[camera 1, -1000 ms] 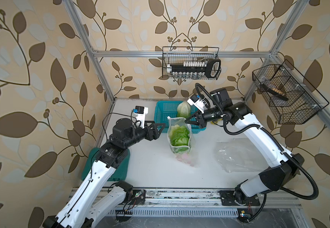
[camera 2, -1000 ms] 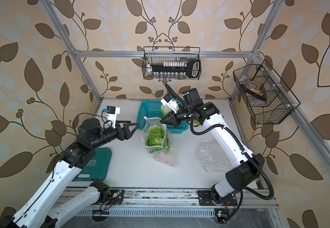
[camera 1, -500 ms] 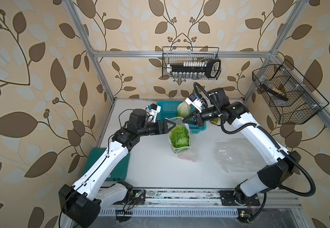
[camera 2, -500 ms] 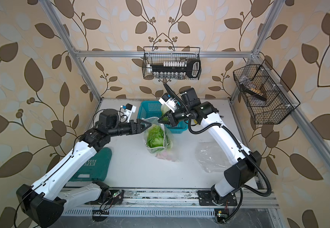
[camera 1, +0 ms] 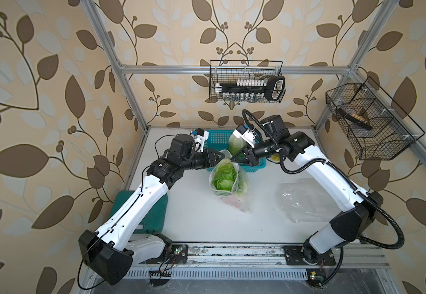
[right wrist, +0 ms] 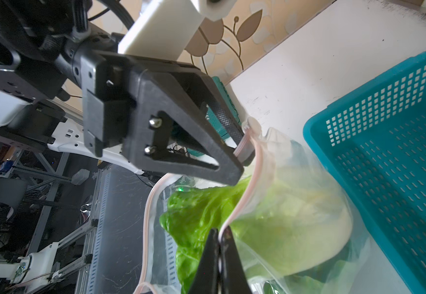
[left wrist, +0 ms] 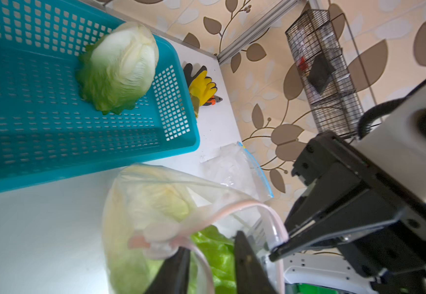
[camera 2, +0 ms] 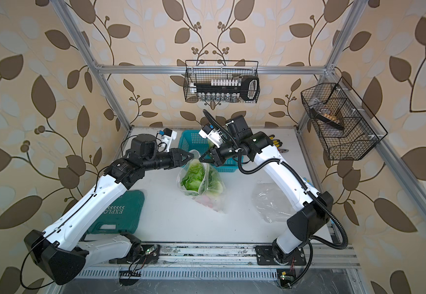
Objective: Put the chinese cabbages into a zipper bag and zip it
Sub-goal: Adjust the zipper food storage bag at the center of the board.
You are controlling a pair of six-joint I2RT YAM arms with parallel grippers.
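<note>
A leaf-patterned wallpapered enclosure framed in aluminium bars is seen around a white tabletop point(camera 1: 201, 229). The left arm point(camera 1: 140, 203) and right arm point(camera 1: 334, 178) are stretched from the front edge toward the middle of the back. Two wire racks are hung on the walls, one point(camera 1: 247, 84) above the back edge and one point(camera 1: 369, 122) above the right edge. A green tool case point(camera 2: 120, 213) is laid at the left edge near the front, partly covered by the left arm. A teal basket point(camera 1: 215, 138) is set at the middle of the back edge. An empty clear bag point(camera 1: 306, 198) is spread flat near the right edge. The zipper bag point(camera 1: 239, 203) is held upright just in front of the basket, its mouth open. Of the chinese cabbages, two heads point(camera 1: 223, 178) can be made out inside the bag, and one point(left wrist: 120, 68) lies in the basket. Yellow gloves point(left wrist: 201, 86) are placed between the basket and the back right corner. The bag's pink zip strip point(right wrist: 247, 188) is pinched at one end by the right jaws; the left jaws are still closing around the opposite end.
</note>
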